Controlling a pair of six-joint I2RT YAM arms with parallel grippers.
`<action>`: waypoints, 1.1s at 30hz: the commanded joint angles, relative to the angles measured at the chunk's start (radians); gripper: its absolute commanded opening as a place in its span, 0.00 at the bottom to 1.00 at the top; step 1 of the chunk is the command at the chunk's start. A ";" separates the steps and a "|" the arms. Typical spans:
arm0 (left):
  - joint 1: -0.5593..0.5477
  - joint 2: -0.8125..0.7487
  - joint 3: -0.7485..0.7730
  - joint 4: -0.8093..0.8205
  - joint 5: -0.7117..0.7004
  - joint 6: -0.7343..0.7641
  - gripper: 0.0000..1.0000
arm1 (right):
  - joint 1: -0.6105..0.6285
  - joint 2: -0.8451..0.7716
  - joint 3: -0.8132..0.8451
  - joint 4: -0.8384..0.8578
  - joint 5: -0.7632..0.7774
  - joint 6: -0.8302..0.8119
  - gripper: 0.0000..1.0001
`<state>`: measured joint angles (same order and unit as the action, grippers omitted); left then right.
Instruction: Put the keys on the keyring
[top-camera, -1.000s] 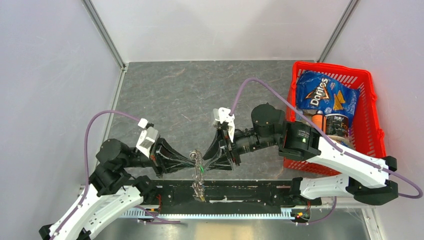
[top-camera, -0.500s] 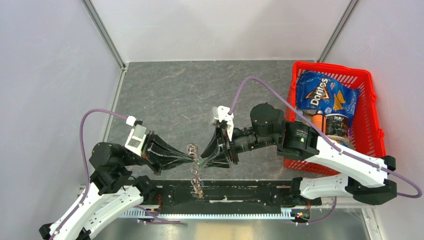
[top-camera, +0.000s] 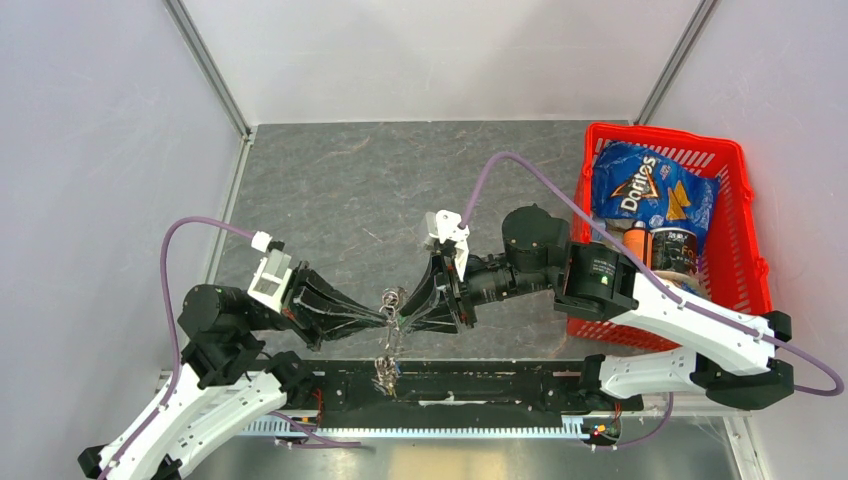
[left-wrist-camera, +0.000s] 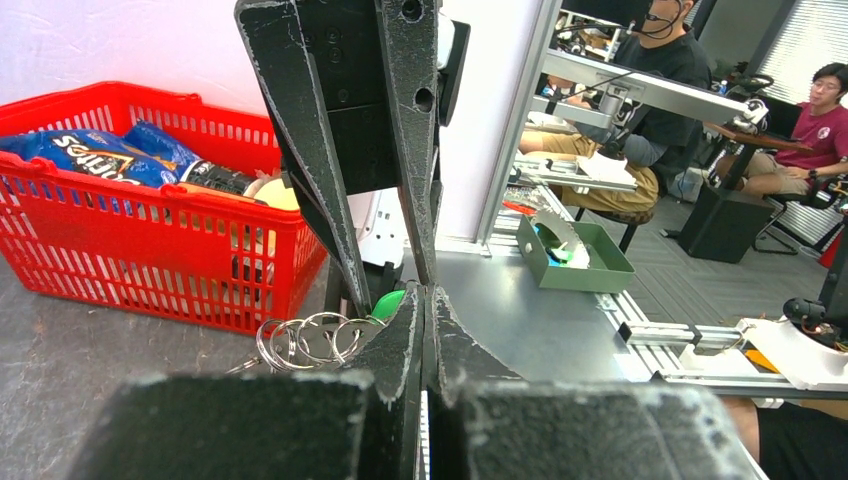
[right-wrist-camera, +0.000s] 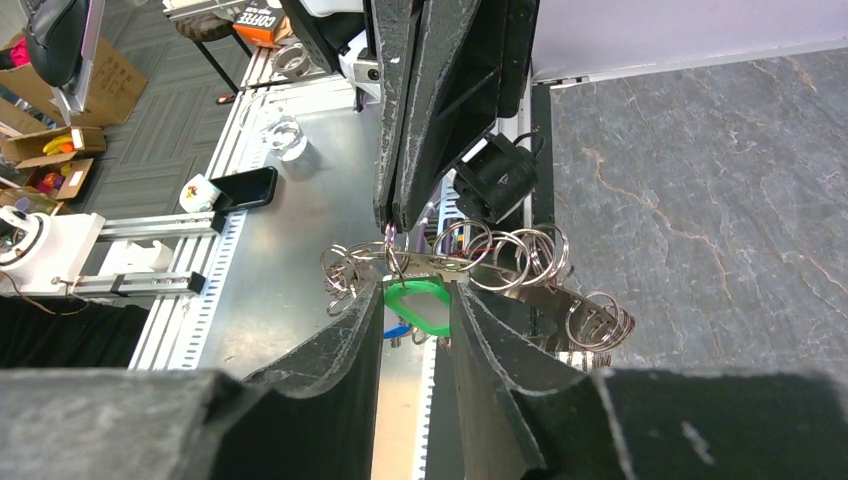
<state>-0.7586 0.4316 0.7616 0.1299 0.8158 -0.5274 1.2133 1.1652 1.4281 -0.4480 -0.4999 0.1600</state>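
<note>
Upward is where the left tool (left-wrist-camera: 422, 292) has drawn over the last second. The string of rings still hangs below it, and the right tool (right-wrist-camera: 417, 292) has narrowed. The left tool's fingers are pressed together, pinching a wire loop of the keyring (right-wrist-camera: 505, 255) at their tips. The right tool's fingers bracket the green key (right-wrist-camera: 418, 306). Its head fills the gap, so it looks clamped, though contact on both sides is hard to confirm. Key and ring now sit tip to tip, which I judge to be the threading step, with the key not visibly on yet.

The right wrist view shows the key head just under the left tool's tips. Overhead there is only a tangle at that spot, plus rings dangling below both tools at the near edge of the bench (top-camera: 330, 190). The left wrist view shows rings fanned left of its tips, with green just beyond.
</note>
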 joint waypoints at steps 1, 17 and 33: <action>0.001 0.004 0.013 0.071 0.012 -0.033 0.02 | 0.000 -0.010 0.047 0.061 0.000 -0.013 0.36; 0.001 -0.002 0.009 0.074 0.004 -0.033 0.02 | 0.000 0.001 0.045 0.065 -0.015 -0.013 0.02; 0.001 -0.001 0.012 0.077 -0.010 -0.028 0.02 | 0.000 -0.027 -0.008 0.078 -0.039 0.003 0.00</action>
<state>-0.7586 0.4320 0.7616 0.1345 0.8200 -0.5312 1.2133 1.1629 1.4223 -0.4099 -0.5224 0.1616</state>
